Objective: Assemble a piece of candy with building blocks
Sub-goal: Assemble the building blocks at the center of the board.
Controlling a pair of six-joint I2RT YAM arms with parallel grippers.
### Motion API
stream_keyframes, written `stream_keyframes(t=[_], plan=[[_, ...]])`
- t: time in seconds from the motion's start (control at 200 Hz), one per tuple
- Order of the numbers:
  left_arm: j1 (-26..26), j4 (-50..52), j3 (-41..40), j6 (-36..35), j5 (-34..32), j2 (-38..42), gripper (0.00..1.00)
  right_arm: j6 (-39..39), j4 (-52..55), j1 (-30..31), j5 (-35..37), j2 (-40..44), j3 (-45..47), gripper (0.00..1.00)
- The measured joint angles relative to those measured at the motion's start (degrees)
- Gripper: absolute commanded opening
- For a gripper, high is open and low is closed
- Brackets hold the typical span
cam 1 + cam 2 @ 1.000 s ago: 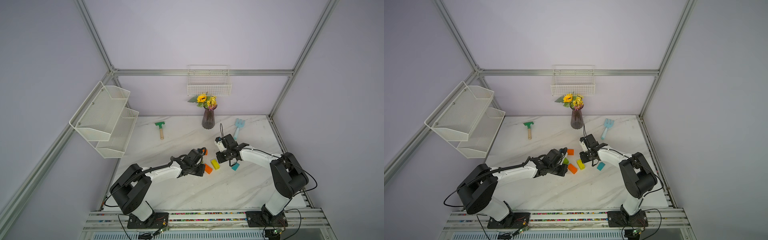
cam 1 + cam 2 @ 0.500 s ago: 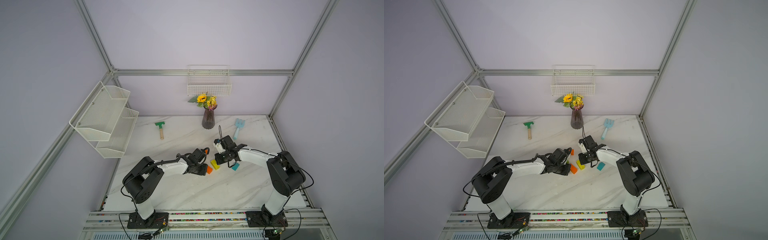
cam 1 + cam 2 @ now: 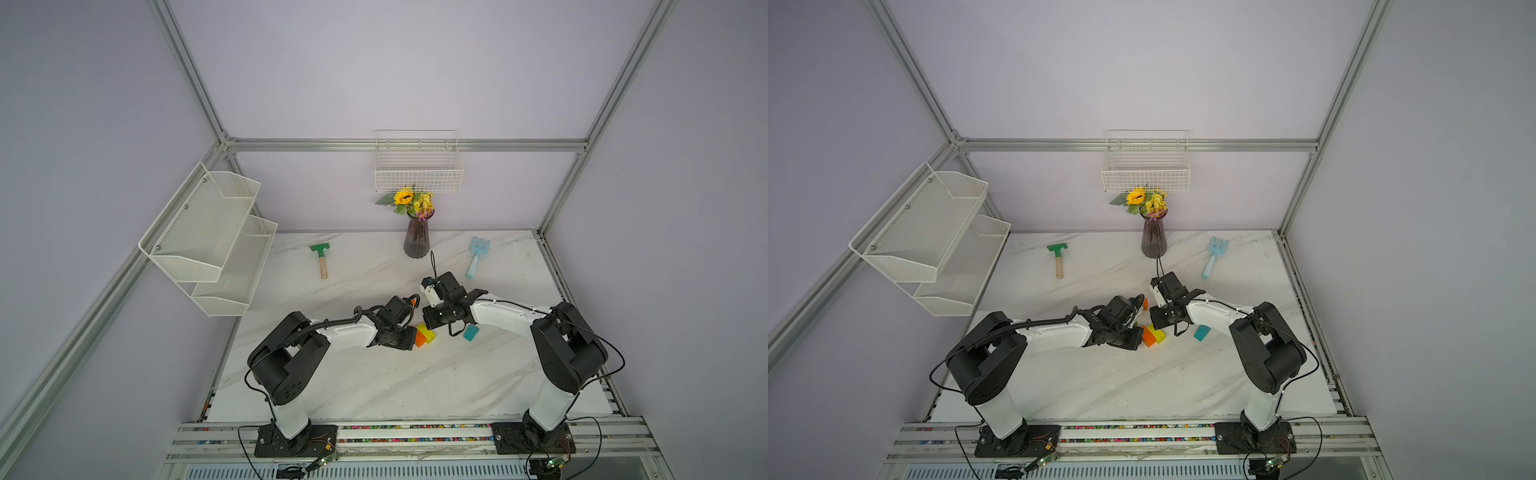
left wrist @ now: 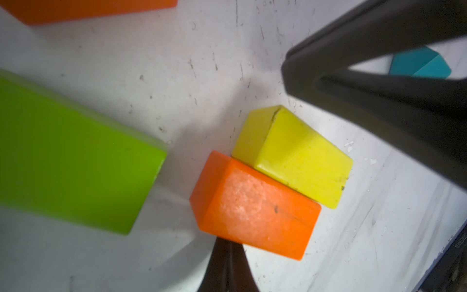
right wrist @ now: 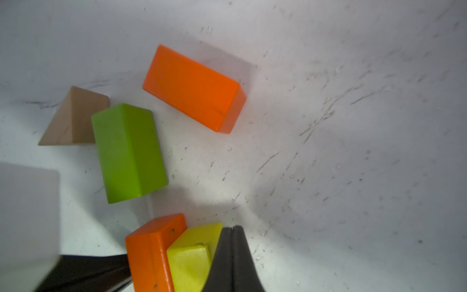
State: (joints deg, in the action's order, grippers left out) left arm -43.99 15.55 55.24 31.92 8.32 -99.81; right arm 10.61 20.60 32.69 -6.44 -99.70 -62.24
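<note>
An orange block (image 4: 255,207) and a yellow block (image 4: 295,156) lie side by side, touching along their long faces; in both top views they sit mid-table (image 3: 419,338). My left gripper (image 4: 227,252) is shut, its tips against the orange block's outer side. My right gripper (image 5: 232,242) is shut, pressed against the yellow block (image 5: 192,252) from the opposite side. A green block (image 5: 129,151) lies apart from the pair, with the tan triangle (image 5: 73,118) touching it. A second orange block (image 5: 194,88) lies alone. The teal triangle (image 3: 471,332) sits in front and to the right of the right gripper's fingers.
A green-headed toy rake (image 3: 320,257), a purple vase of flowers (image 3: 417,237) and a light blue toy fork (image 3: 478,255) stand along the back of the marble table. A white mesh shelf (image 3: 216,241) hangs over its left edge, and a wire basket (image 3: 417,170) on the back wall.
The left gripper has slid right against the orange block and the right gripper has come in on the yellow one. The gap between these two blocks has closed.
</note>
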Motion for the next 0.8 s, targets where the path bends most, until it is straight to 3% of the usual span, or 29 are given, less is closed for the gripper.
stream_keyframes(t=[0.15,0.215,0.26,0.305,0.35,0.4,0.445,0.535,0.595,0.625,0.66,0.725,0.8], plan=[[0.0,4.5,0.1,-0.6,-2.9,6.4,0.02,-1.4,0.8,-0.1,9.3,9.0,-5.1,0.24],[0.0,6.6,0.4,-1.2,-4.9,11.2,0.11,-2.2,-1.1,-0.1,13.7,15.7,-6.9,0.35],[0.1,7.8,0.8,-1.8,-6.6,15.8,0.25,-2.7,-4.4,-0.2,15.9,21.6,-7.0,0.38],[0.3,8.3,0.9,-2.1,-8.4,20.2,0.47,-3.4,-8.6,-0.3,17.9,27.4,-6.0,0.29],[0.6,8.5,1.1,-2.2,-10.4,25.4,0.58,-3.6,-13.7,-0.4,19.3,33.4,-4.3,0.12],[1.1,8.4,1.2,-2.5,-12.6,30.9,0.74,-4.6,-19.1,-0.6,19.5,39.3,-1.9,0.01],[1.8,7.8,1.1,-2.8,-14.3,35.8,0.83,-5.1,-22.3,-0.8,19.3,43.2,-0.7,0.00],[4.1,5.4,0.0,-3.0,-16.9,45.0,0.89,-5.9,-25.8,-1.1,17.0,46.0,-0.6,0.00],[6.1,3.9,-1.4,-3.2,-17.9,50.2,0.89,-5.7,-24.8,-1.1,14.8,44.8,-1.1,0.06],[7.1,3.3,-2.1,-3.2,-18.2,52.2,0.88,-5.5,-23.6,-1.1,13.9,43.8,-1.4,0.00],[8.3,2.8,-2.6,-3.3,-18.3,54.3,0.83,-5.0,-21.7,-1.1,12.7,42.2,-1.9,0.00],[10.2,2.4,-2.8,-3.7,-18.0,55.4,0.63,-3.6,-17.2,-1.1,10.8,38.9,-2.7,0.00],[11.3,2.3,-2.7,-3.5,-16.9,53.4,0.29,-1.2,-11.3,-1.1,8.9,36.1,-2.0,0.00]])
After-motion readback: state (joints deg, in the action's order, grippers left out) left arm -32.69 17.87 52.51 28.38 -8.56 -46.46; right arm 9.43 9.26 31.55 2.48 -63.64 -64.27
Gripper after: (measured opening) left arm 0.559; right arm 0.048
